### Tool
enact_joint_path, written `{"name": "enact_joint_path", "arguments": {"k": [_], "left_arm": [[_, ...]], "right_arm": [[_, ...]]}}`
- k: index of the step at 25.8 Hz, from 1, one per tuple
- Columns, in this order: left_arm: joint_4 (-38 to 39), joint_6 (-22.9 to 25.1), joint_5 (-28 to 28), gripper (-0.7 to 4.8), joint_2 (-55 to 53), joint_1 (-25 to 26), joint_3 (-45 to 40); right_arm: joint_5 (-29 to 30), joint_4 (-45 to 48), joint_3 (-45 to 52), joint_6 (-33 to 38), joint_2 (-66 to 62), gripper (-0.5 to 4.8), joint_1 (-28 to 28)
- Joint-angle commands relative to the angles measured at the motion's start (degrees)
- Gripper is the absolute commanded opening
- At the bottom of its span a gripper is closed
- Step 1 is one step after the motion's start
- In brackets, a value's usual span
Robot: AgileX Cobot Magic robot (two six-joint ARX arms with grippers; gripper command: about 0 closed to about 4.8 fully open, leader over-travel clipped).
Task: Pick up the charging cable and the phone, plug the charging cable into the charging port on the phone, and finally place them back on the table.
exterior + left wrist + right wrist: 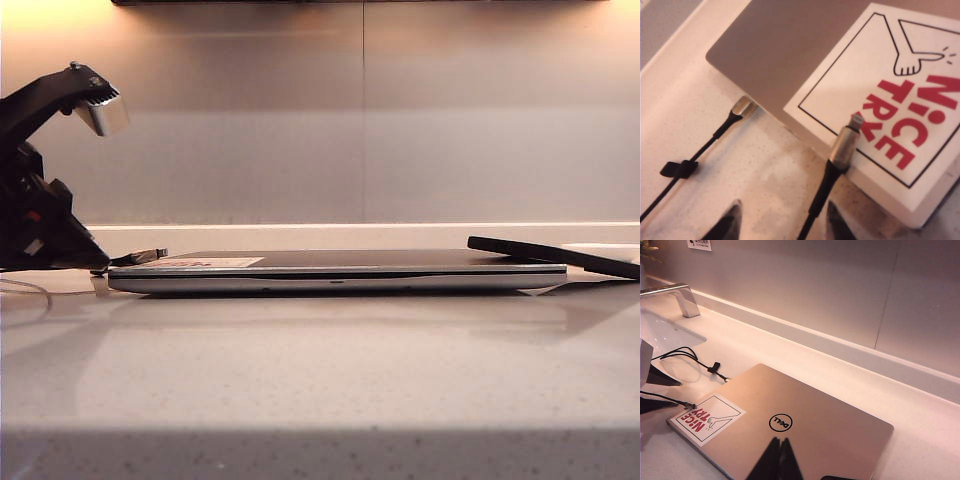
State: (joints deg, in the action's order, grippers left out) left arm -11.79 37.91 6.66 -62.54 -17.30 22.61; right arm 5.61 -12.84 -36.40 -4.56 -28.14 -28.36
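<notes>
Reaching for the charging cable (140, 257) looks like the step in hand. In the exterior view the left gripper (95, 264) sits low at the left end of the laptop (335, 270), right where the plug end pokes out, while the phone (555, 255) lies tilted on the laptop's right end, well apart. The right gripper does not show in this view. The tabletop (320, 370) is glossy, pale and speckled, backed by a plain panelled wall (400, 120).

The left wrist view shows the left gripper (782, 220) with its fingers (727, 222) spread apart, grasping nothing, straddling the cable's cord. The plug tip (856, 120) rests on the laptop's sticker (900, 110); a second plug (742, 106) lies beside the laptop's edge. The next move, I judge, calls for lowering and closing on the metal collar behind the tip, keeping it straight.

From the right wrist view, the right gripper (776, 460) hovers above the laptop lid with its fingers clenched together, empty. A dark corner at the lower edge may be the phone. 1 tap (682, 295) and a basin (665, 335) sit beyond.
</notes>
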Motion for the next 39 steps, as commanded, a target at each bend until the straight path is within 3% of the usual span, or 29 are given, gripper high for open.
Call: {"name": "enact_joint_path", "arguments": {"k": [1,30,36,39], "left_arm": [[-1.0,0.2,0.0,2.09,-0.3,0.0,0.0],[-7.3,-0.4,0.0,2.05,-7.8,0.0,0.0],[-7.7,-0.5,0.0,-0.12,-7.8,0.0,0.0],[-7.7,-0.4,0.0,-0.06,-7.8,0.0,0.0]], "right_arm": [[-0.2,0.9,-0.2,-0.2,0.1,-0.02,0.0],[-0.2,0.9,-0.2,-0.2,0.1,-0.02,0.0],[-0.2,1.0,-0.2,-0.2,0.1,-0.02,0.0],[-0.2,1.0,-0.2,-0.2,0.1,-0.02,0.0]]}}
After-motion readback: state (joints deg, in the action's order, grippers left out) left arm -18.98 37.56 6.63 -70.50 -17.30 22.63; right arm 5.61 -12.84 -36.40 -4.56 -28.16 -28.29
